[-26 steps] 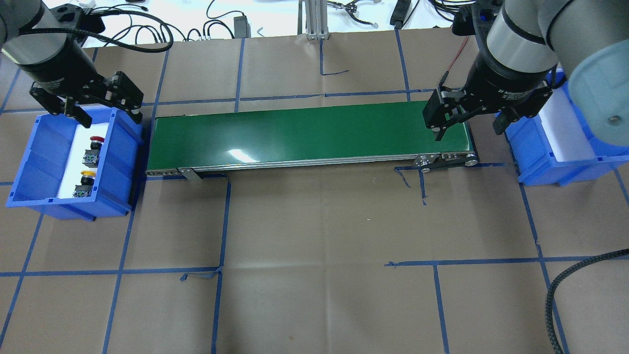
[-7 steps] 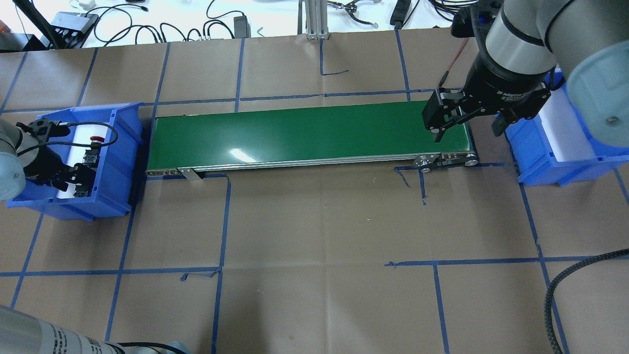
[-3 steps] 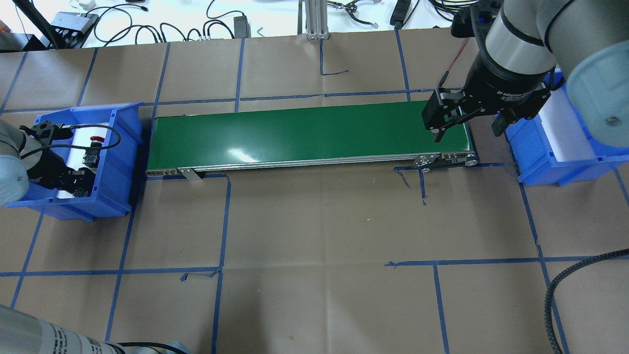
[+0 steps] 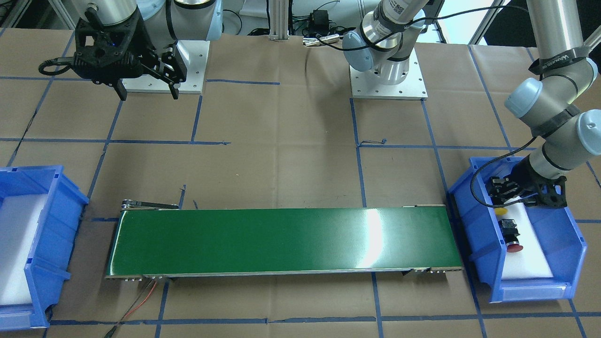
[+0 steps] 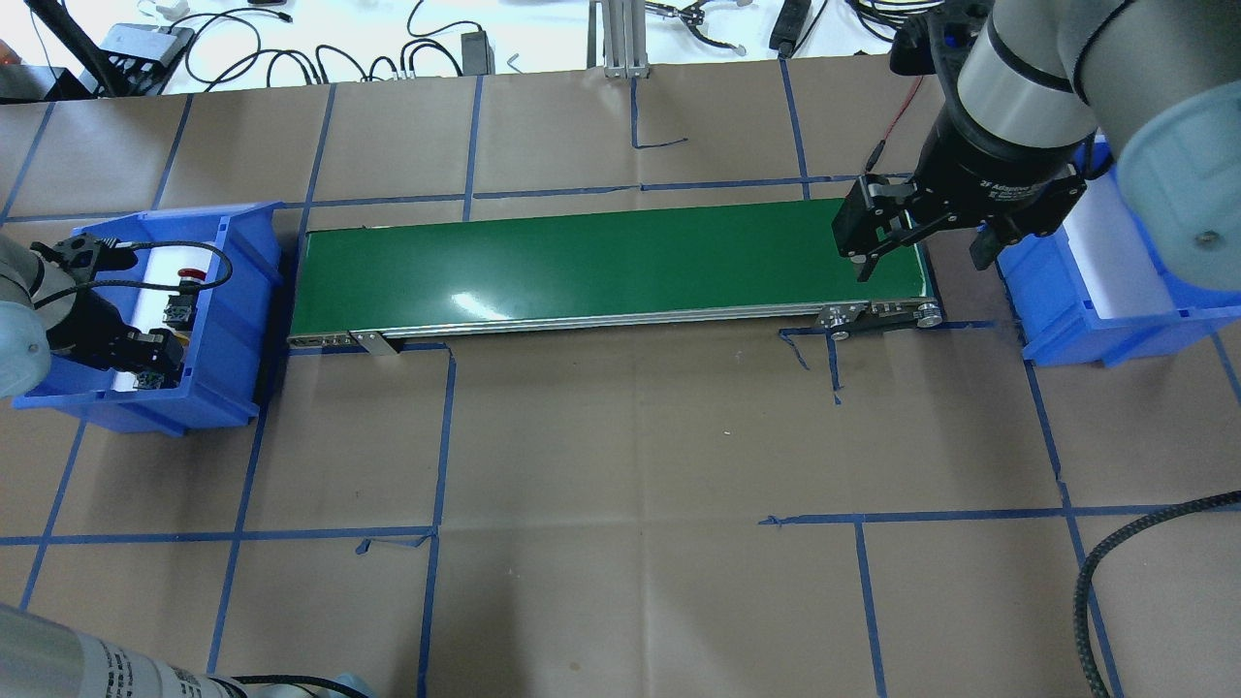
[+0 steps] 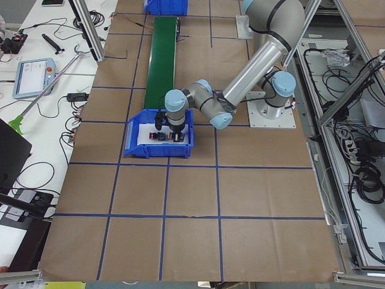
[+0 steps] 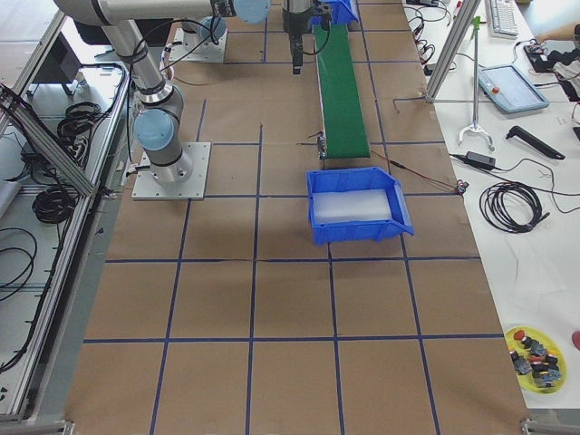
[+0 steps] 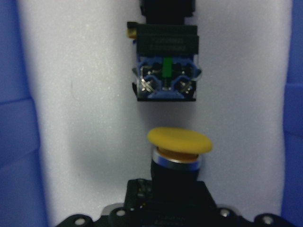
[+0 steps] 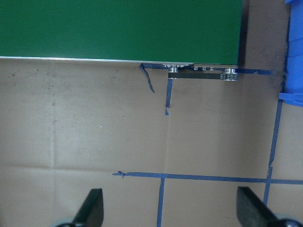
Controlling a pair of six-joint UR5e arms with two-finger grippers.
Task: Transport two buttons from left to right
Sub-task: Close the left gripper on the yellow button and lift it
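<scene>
One off-centre squeeze risks tipping the yellow mushroom-capped push-button [image 8: 179, 141]; left gripper [image 5: 155, 357] is closed on it, right fingers [image 9: 92, 208] are hanging apart.

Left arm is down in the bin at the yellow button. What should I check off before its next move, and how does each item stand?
1. Yellow button centred in the left claw: ok.
2. Grip on that button: ok; the claw's fingers have closed on it.
3. Red button apart from the yellow one: ok, white foam shows between them.
4. Right claw open, above the table beside the green belt at its end near the right bin: ok.
</scene>
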